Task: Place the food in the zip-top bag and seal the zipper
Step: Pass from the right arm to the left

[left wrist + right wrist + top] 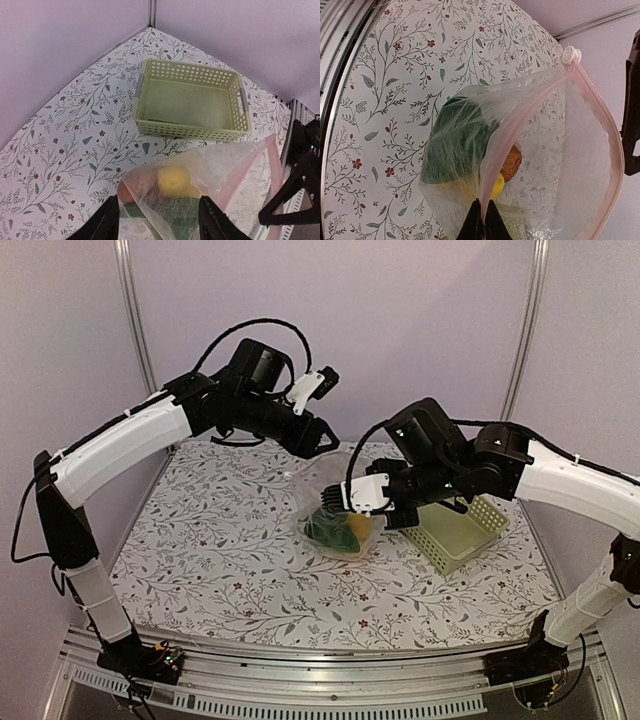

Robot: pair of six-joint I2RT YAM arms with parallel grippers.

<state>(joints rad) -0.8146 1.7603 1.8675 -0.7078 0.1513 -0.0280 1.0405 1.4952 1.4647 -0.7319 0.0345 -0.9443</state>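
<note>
The zip-top bag (338, 502) stands at mid-table, clear and crinkly, its mouth gaping. My right gripper (484, 224) is shut on the pink zipper (520, 116) at the near end of the mouth; in the top view that gripper (352, 508) is at the bag's right side. The white slider (571, 53) sits at the far end. Inside lies the food: a leafy green (456, 142), a reddish-brown round one (511, 162), a yellow fruit (173, 180). My left gripper (160, 200) hovers open over the bag's far end, the plastic showing between its fingers, not pinched.
A pale green lattice basket (462, 537) stands right of the bag, close behind my right arm; in the left wrist view this basket (190, 131) has nothing in it. Purple walls close the back and sides.
</note>
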